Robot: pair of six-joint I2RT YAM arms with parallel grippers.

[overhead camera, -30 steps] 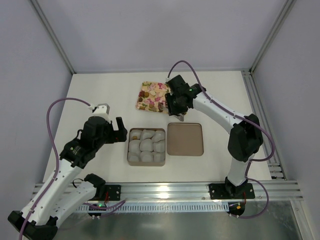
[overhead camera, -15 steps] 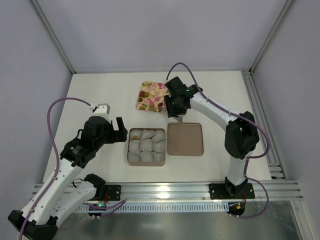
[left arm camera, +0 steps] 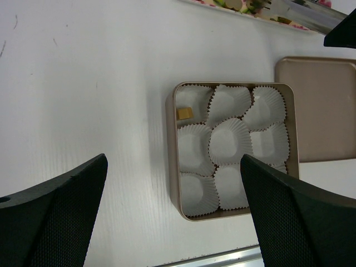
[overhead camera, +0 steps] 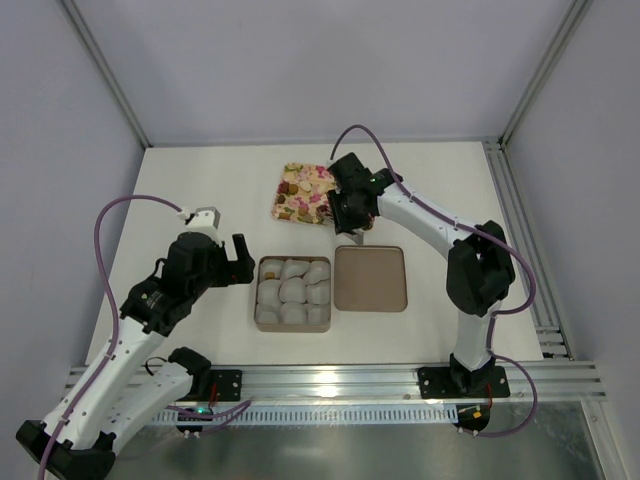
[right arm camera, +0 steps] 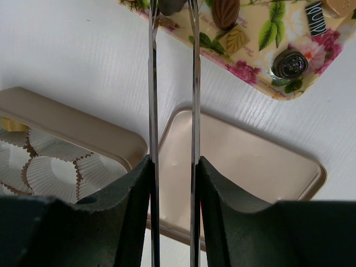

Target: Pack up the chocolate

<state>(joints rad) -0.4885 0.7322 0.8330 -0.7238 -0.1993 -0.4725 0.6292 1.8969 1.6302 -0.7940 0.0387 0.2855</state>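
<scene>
Brown sq. box (overhead camera: 258,300) w/ white paper cups (left arm camera: 231,142), one tan piece (left arm camera: 185,113) in far-left cup; lid (overhead camera: 370,278) just right of it. Other chocolate (right arm camera: 225,11) sits on flower-print tray (overhead camera: 293,203), far side. R gripper (right arm camera: 172,8) over tray's near-right corner, jaws narrow, closing, still empty. L gripper (left arm camera: 173,158) left of box, jaws wide apart.
</scene>
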